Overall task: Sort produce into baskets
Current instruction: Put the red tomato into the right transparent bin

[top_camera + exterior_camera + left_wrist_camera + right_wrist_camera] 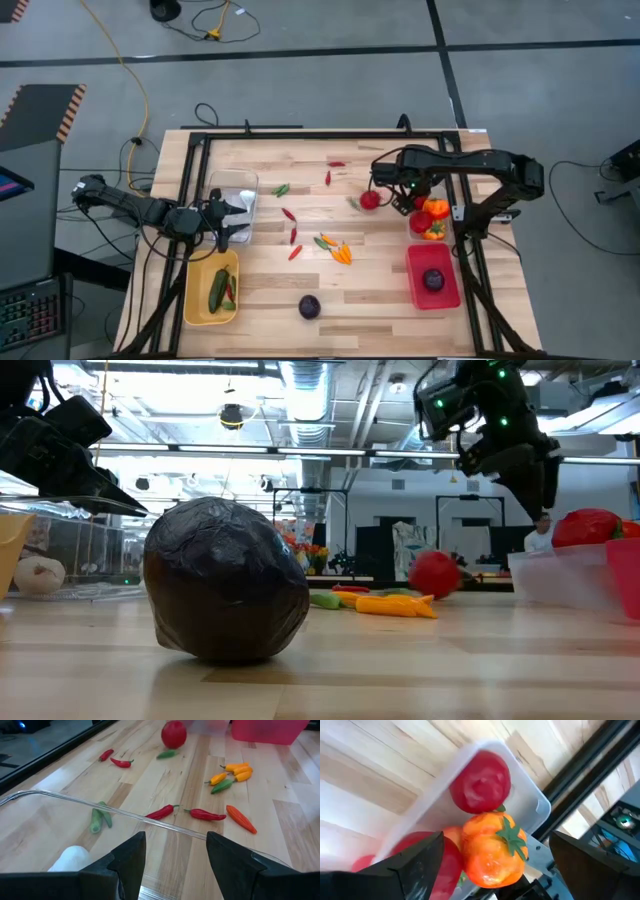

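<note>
My left gripper (236, 220) is open and empty over the near end of a clear bin (234, 182). White garlic (70, 859) lies in that bin, under the gripper (175, 840). My right gripper (404, 200) is open and empty, above the left edge of a second clear bin (532, 795) that holds red tomatoes (480, 782) and an orange pepper (492, 852). A loose red tomato (370, 200) rests on the table just left of it. A dark purple round (309, 307) rests near the front edge. Several chillies (335, 247) lie mid-table.
A yellow bin (196, 300) at front left holds green and red chillies. A red bin (418, 290) at front right holds a dark purple round (433, 280). A black frame (300, 135) runs around the table's edges. Bare wood lies between the chillies and the front edge.
</note>
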